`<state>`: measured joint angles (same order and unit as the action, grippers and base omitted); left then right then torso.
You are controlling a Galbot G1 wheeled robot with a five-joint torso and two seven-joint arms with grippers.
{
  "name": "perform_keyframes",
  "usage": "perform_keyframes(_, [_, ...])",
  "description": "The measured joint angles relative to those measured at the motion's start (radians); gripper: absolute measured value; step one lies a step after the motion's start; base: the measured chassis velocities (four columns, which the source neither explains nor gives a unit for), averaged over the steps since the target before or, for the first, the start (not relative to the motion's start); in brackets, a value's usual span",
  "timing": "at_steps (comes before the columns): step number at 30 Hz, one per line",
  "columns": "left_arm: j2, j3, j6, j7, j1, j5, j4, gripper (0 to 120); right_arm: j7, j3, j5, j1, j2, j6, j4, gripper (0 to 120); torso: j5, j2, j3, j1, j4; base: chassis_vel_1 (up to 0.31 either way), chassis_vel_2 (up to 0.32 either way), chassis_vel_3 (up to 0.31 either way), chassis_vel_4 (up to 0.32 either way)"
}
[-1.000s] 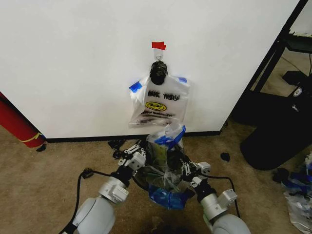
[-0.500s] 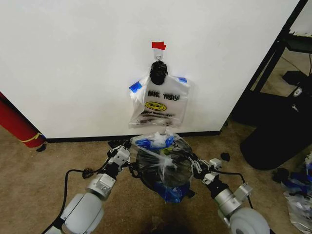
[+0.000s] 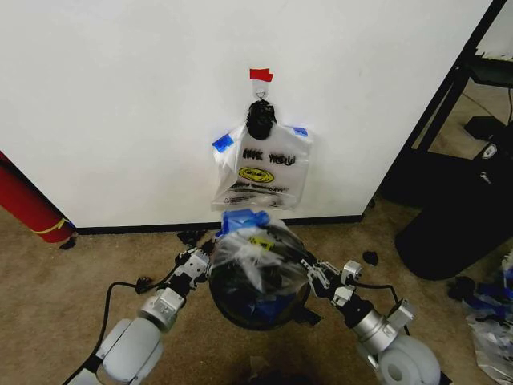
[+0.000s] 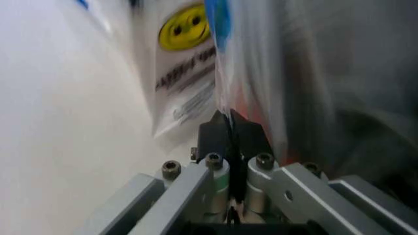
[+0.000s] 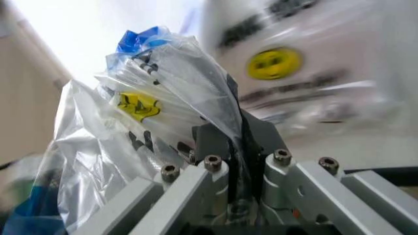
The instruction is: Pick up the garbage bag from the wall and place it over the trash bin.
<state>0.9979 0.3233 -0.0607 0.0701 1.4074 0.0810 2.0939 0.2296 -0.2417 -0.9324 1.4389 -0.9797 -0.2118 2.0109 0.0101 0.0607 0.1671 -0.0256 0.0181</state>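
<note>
- The left pincer (image 3: 200, 261) is clamped flat on one edge of the garbage bag (image 3: 255, 255); the right pincer (image 3: 314, 271) is clamped on the opposite edge. Both sets of jaws are fully closed on thin film, with no gap visible in either wrist view.
- The bag hangs stretched between the two pincers, directly over the trash bin (image 3: 258, 314), whose dark mouth shows through the plastic. The film is bunched on top and not visibly seated around the rim.
- Risk: the film is thin and held under tension from both sides. Further spreading could tear it at the jaws or pull it out of one pincer.
- Risk: the bin is light and sits loose on the floor between the pincers. A downward drag on one side could tip or shift it.
- Risk: the bundle of bags (image 3: 261, 164) on the wall (image 3: 120, 104) hangs just beyond the pincers; a forward reach could snag it.
- The head view shows the bag's spread over the bin and both arms' spacing; it does not show the grip.
- The wrist views show the film pinched between the pads (image 5: 216, 139), and the bundle's smiley print beyond.
</note>
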Motion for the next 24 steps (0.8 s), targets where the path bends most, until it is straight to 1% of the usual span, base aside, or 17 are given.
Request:
perform_keyframes(2, [0.002, 0.008, 0.033, 0.014, 0.001, -0.012, -0.008, 5, -0.047, 0.006, -0.011, -0.005, -0.013, -0.007, -0.002, 1, 0.0001, 0.0, 0.0, 0.0, 0.0, 0.0, 0.0, 0.0, 0.0])
perform_keyframes(5, [0.008, 0.026, 0.107, 0.017, 0.001, -0.068, -0.039, 18, -0.113, 0.009, -0.04, -0.01, -0.035, -0.025, -0.01, 1, 0.0001, 0.0, 0.0, 0.0, 0.0, 0.0, 0.0, 0.0, 0.0])
perform_keyframes(6, [0.008, 0.026, 0.107, 0.017, 0.001, -0.068, -0.039, 18, -0.113, 0.009, -0.04, -0.01, -0.035, -0.025, -0.01, 1, 0.0001, 0.0, 0.0, 0.0, 0.0, 0.0, 0.0, 0.0, 0.0])
perform_keyframes(10, [0.02, 0.047, 0.2, 0.024, 0.005, -0.192, -0.073, 33, -0.146, 0.012, -0.054, -0.009, -0.051, -0.039, -0.024, 1, 0.0001, 0.0, 0.0, 0.0, 0.0, 0.0, 0.0, 0.0, 0.0])
perform_keyframes(12, [0.024, 0.057, 0.244, 0.044, 0.008, -0.271, -0.092, 43, -0.157, 0.014, -0.071, -0.008, -0.062, -0.042, -0.029, 1, 0.0001, 0.0, 0.0, 0.0, 0.0, 0.0, 0.0, 0.0, 0.0])
perform_keyframes(13, [0.024, 0.057, 0.244, 0.044, 0.008, -0.271, -0.092, 43, -0.157, 0.014, -0.071, -0.008, -0.062, -0.042, -0.029, 1, 0.0001, 0.0, 0.0, 0.0, 0.0, 0.0, 0.0, 0.0, 0.0])
perform_keyframes(15, [0.029, 0.07, 0.27, 0.05, 0.009, -0.309, -0.11, 50, -0.167, 0.015, -0.085, -0.012, -0.076, -0.045, -0.032, 1, 0.0001, 0.0, 0.0, 0.0, 0.0001, 0.0, 0.0, 0.0, 0.0])
perform_keyframes(17, [0.037, 0.083, 0.277, 0.037, 0.018, -0.34, -0.111, 60, -0.175, 0.016, -0.092, -0.02, -0.086, -0.054, -0.039, 1, 0.0002, 0.0, 0.0, 0.0, 0.0001, 0.0, 0.0, 0.0, 0.0])
perform_keyframes(19, [0.045, 0.086, 0.253, -0.006, 0.052, -0.398, -0.071, 67, -0.183, 0.019, -0.094, -0.031, -0.096, -0.071, -0.053, 1, 0.0002, 0.0, 0.0, 0.0, 0.0, 0.0, 0.0, 0.0, 0.0])
perform_keyframes(20, [0.045, 0.086, 0.253, -0.006, 0.052, -0.398, -0.071, 67, -0.183, 0.019, -0.094, -0.031, -0.096, -0.071, -0.053, 1, 0.0002, 0.0, 0.0, 0.0, 0.0, 0.0, 0.0, 0.0, 0.0])
perform_keyframes(22, [0.059, 0.07, 0.199, -0.057, 0.111, -0.468, 0.011, 77, -0.185, 0.023, -0.094, -0.037, -0.105, -0.09, -0.065, 1, 0.0, 0.0, 0.0, 0.0, -0.0001, 0.0, 0.0, 0.0, 0.0])
perform_keyframes(23, [0.068, 0.058, 0.172, -0.074, 0.138, -0.496, 0.05, 80, -0.185, 0.024, -0.093, -0.038, -0.108, -0.097, -0.068, 1, 0.0001, 0.0, 0.0, 0.0, -0.0001, 0.0, 0.0, 0.0, 0.0])
perform_keyframes(24, [0.086, 0.038, 0.135, -0.097, 0.178, -0.536, 0.111, 85, -0.18, 0.026, -0.085, -0.039, -0.113, -0.111, -0.073, 1, 0.0, 0.0, 0.0, 0.0, 0.0, 0.0, 0.0, 0.0, 0.0])
